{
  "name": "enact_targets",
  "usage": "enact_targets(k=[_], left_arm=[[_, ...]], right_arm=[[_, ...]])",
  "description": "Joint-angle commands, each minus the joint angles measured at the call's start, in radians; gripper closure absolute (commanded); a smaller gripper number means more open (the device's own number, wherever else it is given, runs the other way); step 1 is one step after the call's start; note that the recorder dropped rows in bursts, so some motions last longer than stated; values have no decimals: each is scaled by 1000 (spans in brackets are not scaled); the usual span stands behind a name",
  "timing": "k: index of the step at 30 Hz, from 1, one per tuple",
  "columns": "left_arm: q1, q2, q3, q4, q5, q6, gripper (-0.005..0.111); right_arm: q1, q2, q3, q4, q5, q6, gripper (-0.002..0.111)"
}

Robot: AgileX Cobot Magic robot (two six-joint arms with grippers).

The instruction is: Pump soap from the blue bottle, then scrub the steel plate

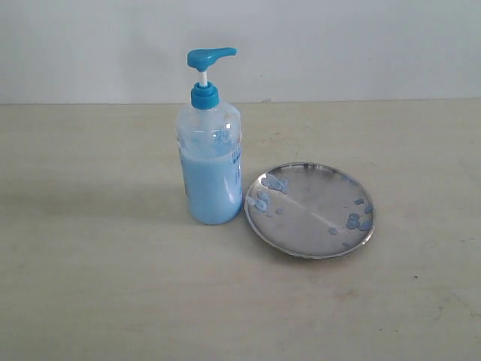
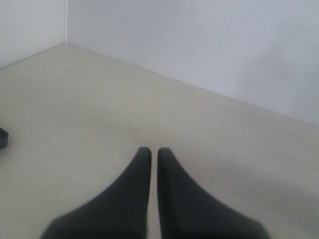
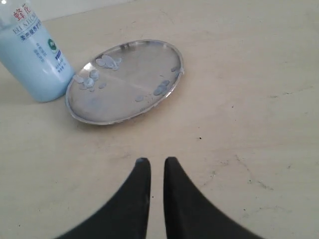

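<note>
The blue bottle (image 1: 211,154) stands upright on the table, its blue pump head (image 1: 210,56) pointing right and light blue soap (image 1: 212,188) filling its lower half. Just to its right lies the steel plate (image 1: 310,210), dotted with pale blue blobs (image 1: 272,183). Neither gripper shows in the exterior view. In the right wrist view the bottle (image 3: 32,55) and the plate (image 3: 124,82) lie well ahead of my right gripper (image 3: 157,162), whose fingers stand nearly together with nothing between them. My left gripper (image 2: 154,150) is shut over bare table, with no task object in its view.
A white wall (image 1: 240,45) closes off the back of the beige table (image 1: 113,286). A small dark object (image 2: 3,138) shows at the edge of the left wrist view. The table near the right gripper carries faint scratches (image 3: 249,174).
</note>
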Motion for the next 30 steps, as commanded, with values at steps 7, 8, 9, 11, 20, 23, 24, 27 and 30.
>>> enact_targets(k=[7, 8, 9, 11, 20, 23, 24, 27, 30], left_arm=[[-7, -5, 3, 0, 2, -5, 102], [-7, -7, 3, 0, 6, -5, 102], [-7, -7, 3, 0, 6, -5, 102], [-7, -7, 3, 0, 6, -5, 102], [-7, -7, 3, 0, 6, -5, 102], [-7, -7, 3, 0, 6, -5, 102], [-7, -7, 3, 0, 6, -5, 102], [-7, -7, 3, 0, 6, -5, 102], [-7, -16, 3, 0, 6, -5, 102]], right_arm=[[-153, -5, 0, -48, -116, -193, 109], [-153, -5, 0, -51, -121, -221, 109], [-153, -5, 0, -51, -123, -231, 109], [-153, -5, 0, -51, -123, -235, 109], [-153, -5, 0, -40, -123, -155, 109], [-153, -5, 0, -40, -123, -155, 109], [-153, -5, 0, -40, -123, -155, 109], [-153, -5, 0, -40, -123, -155, 109], [-153, -5, 0, -40, -123, -155, 109]])
